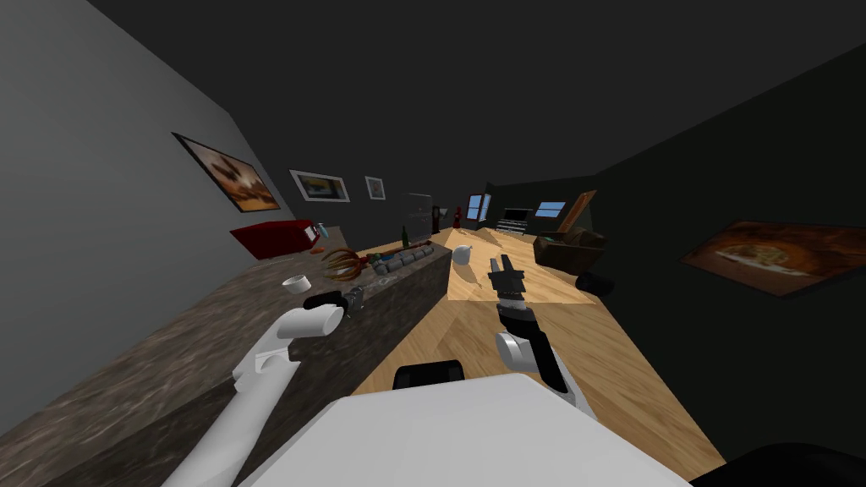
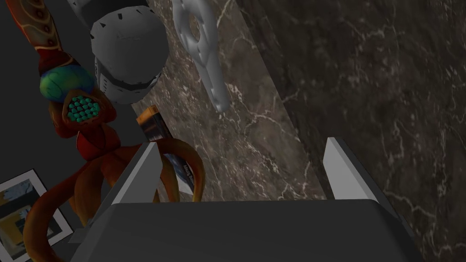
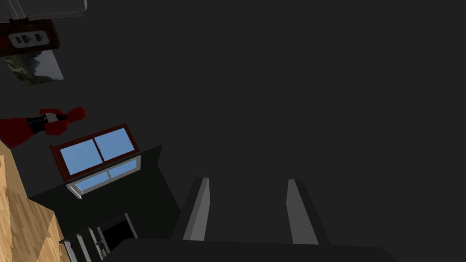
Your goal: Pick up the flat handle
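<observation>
Flat handle, pale grey, lies on the dark marble counter just ahead of my wide-open, empty left gripper, so I judge this the approach, with a forward reach to straddle it next; my right gripper hangs open.

Flat handle: pale grey, holed at one end, lying flat on dark marbled counter.

The flat handle is cut off at the edge; a book lies half hidden.
</observation>
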